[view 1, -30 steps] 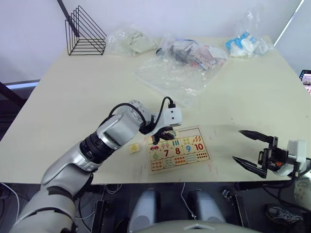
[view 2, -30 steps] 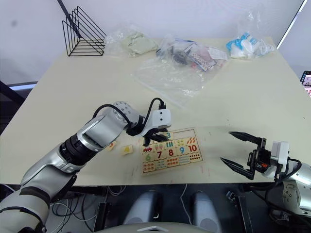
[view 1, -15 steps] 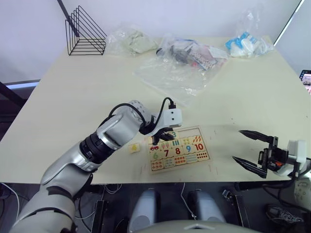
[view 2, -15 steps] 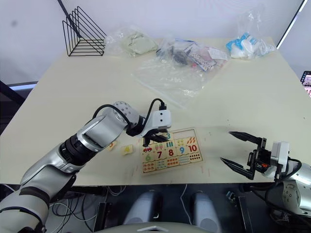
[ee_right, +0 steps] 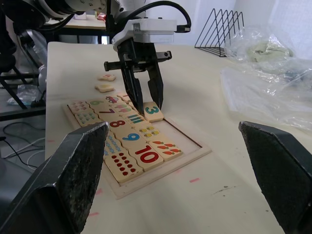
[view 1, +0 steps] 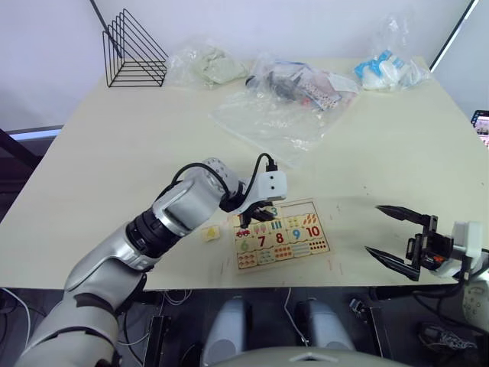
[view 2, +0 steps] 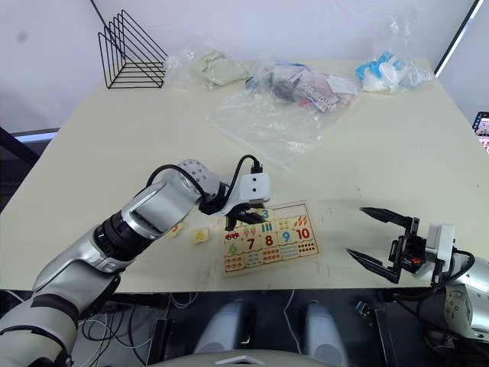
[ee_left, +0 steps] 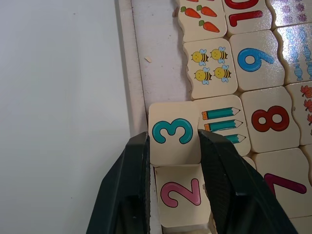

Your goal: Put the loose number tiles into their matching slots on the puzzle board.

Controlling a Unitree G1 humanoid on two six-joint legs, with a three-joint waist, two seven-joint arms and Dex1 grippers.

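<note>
The left end effector [ee_left: 169, 190] stands over the puzzle board [view 1: 280, 235], near the surface's front edge, its two black fingers clamped on the sides of the 3 tile [ee_left: 173, 132]. That tile sits in the top row of slots [ee_left: 163, 63] against the rim, just beyond the 2 tile [ee_left: 181, 194]. The next two slots along the rim lie bare. Two loose tiles [view 2: 200, 235] wait on the surface left of the board, so the left arm is nearer. The right end effector [view 1: 399, 235] hangs spread and empty over the surface's front right part.

Left hand [ee_left: 173, 161] pinching; right hand [view 1: 397, 234] agape.
</note>
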